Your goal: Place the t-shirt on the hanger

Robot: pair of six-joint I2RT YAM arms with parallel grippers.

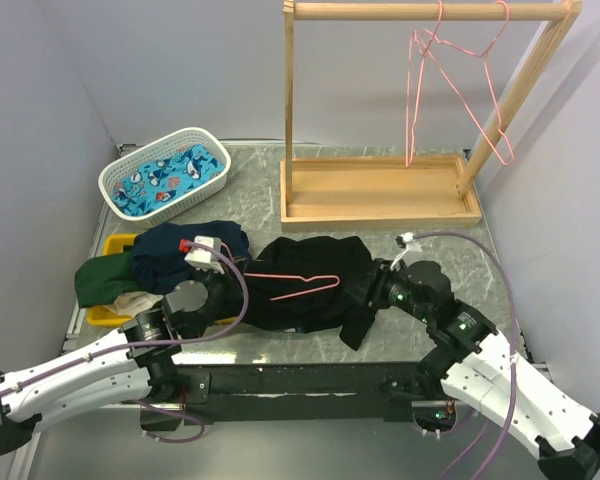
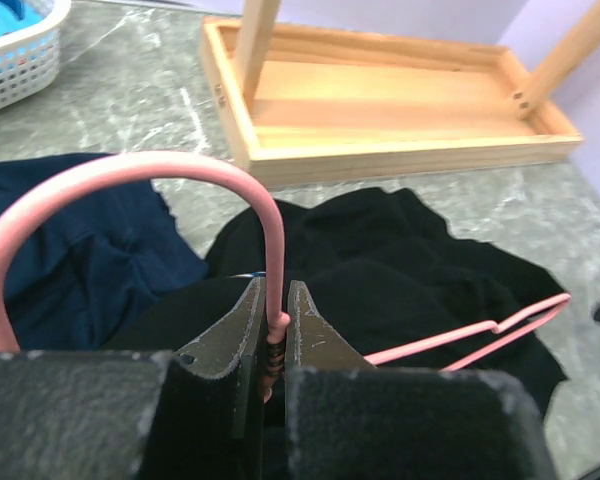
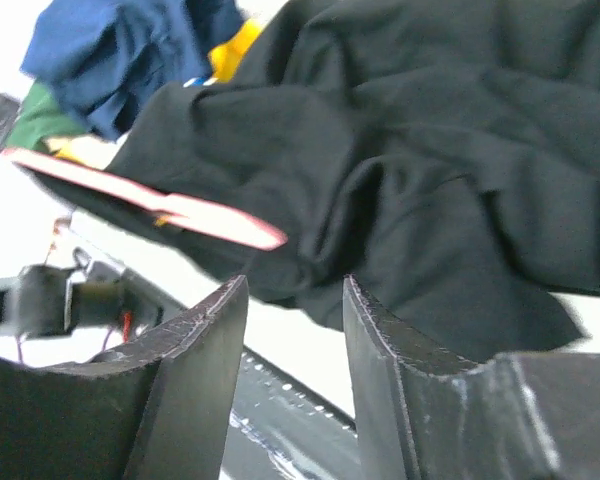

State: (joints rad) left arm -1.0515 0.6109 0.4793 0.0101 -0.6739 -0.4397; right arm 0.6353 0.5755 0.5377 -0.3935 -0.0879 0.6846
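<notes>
Clamping the pink hanger (image 2: 273, 235) at the neck just below its hook, the left gripper (image 2: 273, 300) holds the wire frame across the crumpled black t-shirt (image 1: 325, 262) near the table's (image 1: 260, 190) front edge. The right gripper (image 3: 295, 300), jaws apart and empty, hovers at the shirt's right side. A navy garment (image 1: 180, 250) lies left, and a wooden rack (image 1: 380, 190) stands behind.

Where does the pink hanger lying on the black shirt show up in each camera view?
Top external: the hanger lies centre, across the t-shirt.
Left wrist: its hook arches upper left, neck clamped in the left gripper.
Right wrist: a blurred pink bar, centre left.
Shared landmark: the black t-shirt beneath it.
</notes>
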